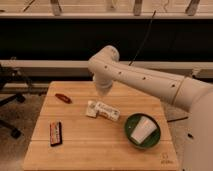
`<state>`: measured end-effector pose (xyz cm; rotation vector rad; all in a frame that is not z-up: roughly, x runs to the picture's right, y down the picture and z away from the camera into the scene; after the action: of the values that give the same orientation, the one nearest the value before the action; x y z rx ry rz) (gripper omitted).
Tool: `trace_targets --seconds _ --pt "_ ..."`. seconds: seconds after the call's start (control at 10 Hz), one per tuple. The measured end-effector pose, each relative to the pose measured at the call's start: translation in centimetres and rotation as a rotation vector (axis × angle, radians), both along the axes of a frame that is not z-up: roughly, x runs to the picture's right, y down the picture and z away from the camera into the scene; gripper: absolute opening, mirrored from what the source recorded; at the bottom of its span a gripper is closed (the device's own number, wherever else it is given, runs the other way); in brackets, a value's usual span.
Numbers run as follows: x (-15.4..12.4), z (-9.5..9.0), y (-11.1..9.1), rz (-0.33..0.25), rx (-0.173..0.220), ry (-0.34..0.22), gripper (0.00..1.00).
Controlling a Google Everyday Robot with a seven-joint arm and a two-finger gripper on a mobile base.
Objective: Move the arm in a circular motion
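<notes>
The glossy white arm (150, 82) reaches in from the right edge and runs up and left to a rounded joint (105, 62) above the back of the wooden table (90, 150). A short rounded segment (103, 89) hangs down from that joint, just above a white packet (103, 110). The gripper is in view as the rounded end of that segment.
On the table lie a small red item (62, 98) at back left, a dark snack bar (55, 133) at front left, and a green bowl (131, 121) holding a tilted white cup (141, 130) at right. A black chair (7, 100) stands at left. A rail runs behind.
</notes>
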<state>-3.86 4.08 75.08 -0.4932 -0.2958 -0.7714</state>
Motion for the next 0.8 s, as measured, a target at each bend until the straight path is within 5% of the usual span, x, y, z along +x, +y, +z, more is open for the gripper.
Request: trace_targets --seconds 0.4,0.8 --pt "-5.8 -4.5 3.6 -0.116 0.011 -0.145 0.0" --pt "-3.8 -7.3 7.0 -0.125 -0.015 -0.176 0.0"
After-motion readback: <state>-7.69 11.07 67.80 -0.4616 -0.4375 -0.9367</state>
